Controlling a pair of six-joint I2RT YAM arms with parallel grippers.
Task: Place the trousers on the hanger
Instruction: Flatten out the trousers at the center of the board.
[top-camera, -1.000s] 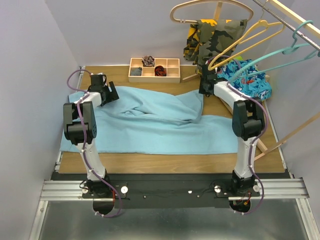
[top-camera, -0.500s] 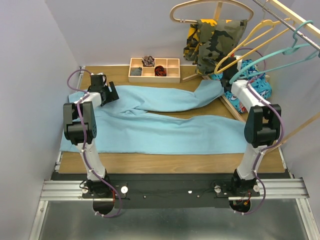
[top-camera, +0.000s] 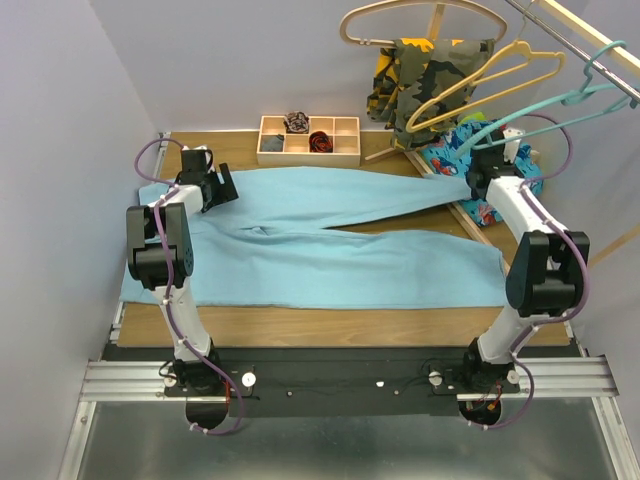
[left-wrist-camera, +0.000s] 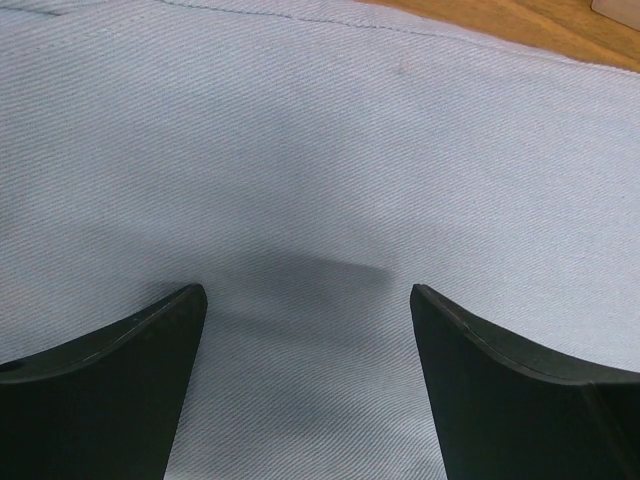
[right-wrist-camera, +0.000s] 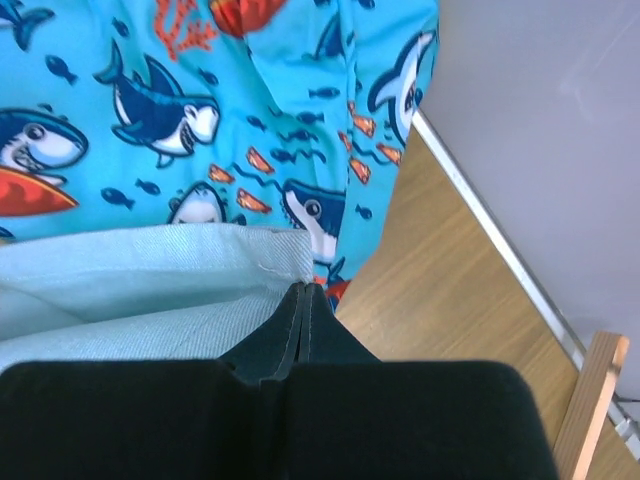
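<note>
The light sky-blue trousers (top-camera: 320, 250) lie spread across the table, waist at the left, both legs running right. My left gripper (top-camera: 218, 186) is open and sits low over the waist cloth (left-wrist-camera: 320, 150), which fills the space between its fingers (left-wrist-camera: 130, 390). My right gripper (top-camera: 478, 180) is shut on the hem of the upper leg (right-wrist-camera: 180, 280) at the right back and holds it stretched out over the shark-print cloth (right-wrist-camera: 150, 110). The teal hanger (top-camera: 560, 100) hangs from the rail at the upper right, just above the right gripper.
A yellow hanger (top-camera: 480, 85) and a pale wooden hanger (top-camera: 420, 15) hang left of the teal one, with a camouflage garment (top-camera: 430, 75) behind. A compartment tray (top-camera: 308, 140) stands at the back. A wooden rack leg (right-wrist-camera: 585, 400) and the wall close in on the right.
My right gripper has moved right, pulling the upper trouser leg out straight and flat. The left gripper has not moved.
</note>
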